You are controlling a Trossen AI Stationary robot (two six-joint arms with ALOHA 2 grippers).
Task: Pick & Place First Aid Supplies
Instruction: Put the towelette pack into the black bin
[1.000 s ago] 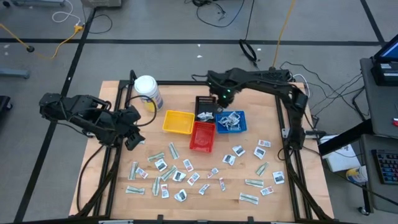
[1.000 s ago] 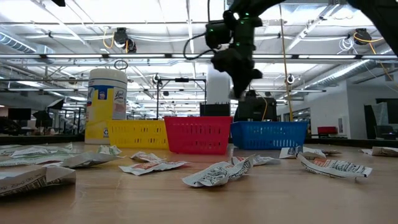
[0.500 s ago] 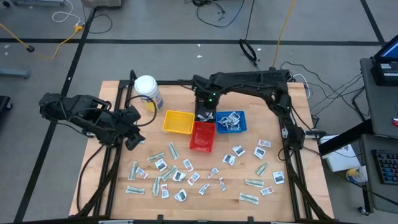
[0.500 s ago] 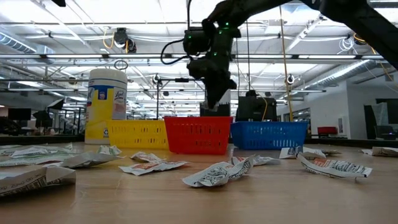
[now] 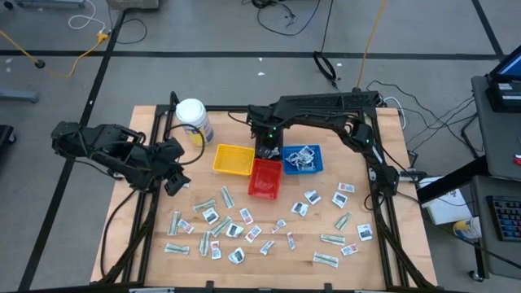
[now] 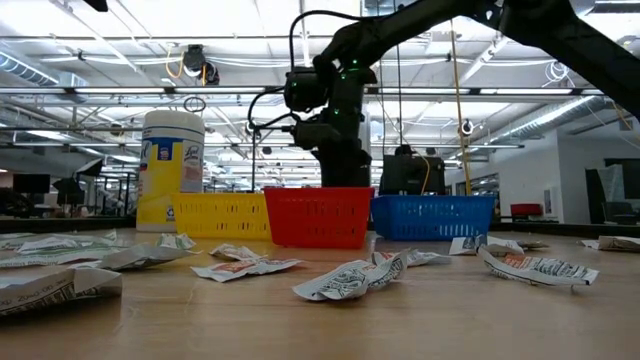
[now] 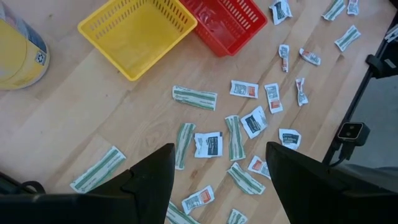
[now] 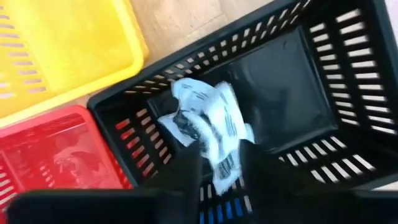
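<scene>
Across the near half of the counter (image 5: 146, 122) many first aid packets (image 5: 244, 228) lie scattered, with the left gripper (image 5: 172, 177) held above the counter's left side, its jaws spread and empty, well apart from the trays. Farther back, the right gripper (image 8: 217, 168) hangs over the black tray (image 8: 323, 93), behind the red tray (image 5: 264, 179) and between the yellow tray (image 5: 232, 159) and blue tray (image 5: 303, 159). Its jaws are seen just parting around a crumpled white packet (image 8: 208, 121) lying at their tips inside the black tray; the release is best finished low with the jaws fully spread, so the packet stays within the walls.
</scene>
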